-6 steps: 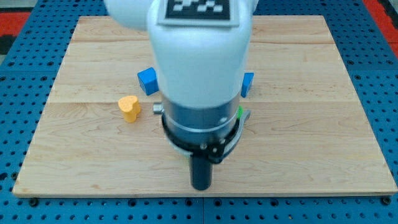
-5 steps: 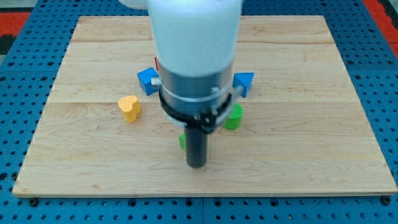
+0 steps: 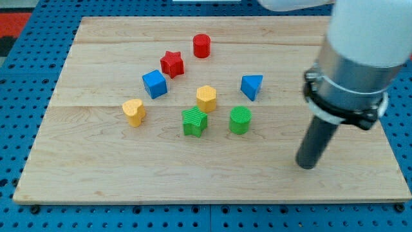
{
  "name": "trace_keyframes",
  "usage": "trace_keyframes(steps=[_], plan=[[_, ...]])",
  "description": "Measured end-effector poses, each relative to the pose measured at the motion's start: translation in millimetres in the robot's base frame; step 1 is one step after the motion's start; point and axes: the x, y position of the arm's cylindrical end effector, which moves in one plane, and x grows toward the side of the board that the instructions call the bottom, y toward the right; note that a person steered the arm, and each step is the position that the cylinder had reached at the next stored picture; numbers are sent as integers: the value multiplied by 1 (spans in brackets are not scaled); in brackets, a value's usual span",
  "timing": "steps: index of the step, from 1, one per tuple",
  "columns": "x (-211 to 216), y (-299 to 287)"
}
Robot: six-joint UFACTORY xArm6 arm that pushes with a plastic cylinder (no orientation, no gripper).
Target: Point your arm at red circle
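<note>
1. Red circle [image 3: 202, 46] is a stubby red cylinder standing upright near the view's top, just right of the red star [image 3: 172, 64].
2. Bare wooden board [image 3: 96, 167] runs along the view's bottom.
3. My tip [image 3: 308, 165] sits bottom right, well apart from every block; no gripper here, just the rod.

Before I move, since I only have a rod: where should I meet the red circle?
No gripping: just approach. The red circle stands upright near the view's top, the red star at its lower left. My tip is far off at lower right; its open right side looks easiest.
</note>
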Motion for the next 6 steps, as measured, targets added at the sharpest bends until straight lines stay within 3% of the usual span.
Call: trace_keyframes(steps=[4, 5, 6], plan=[[0, 177], [-11, 178], [-56, 171]])
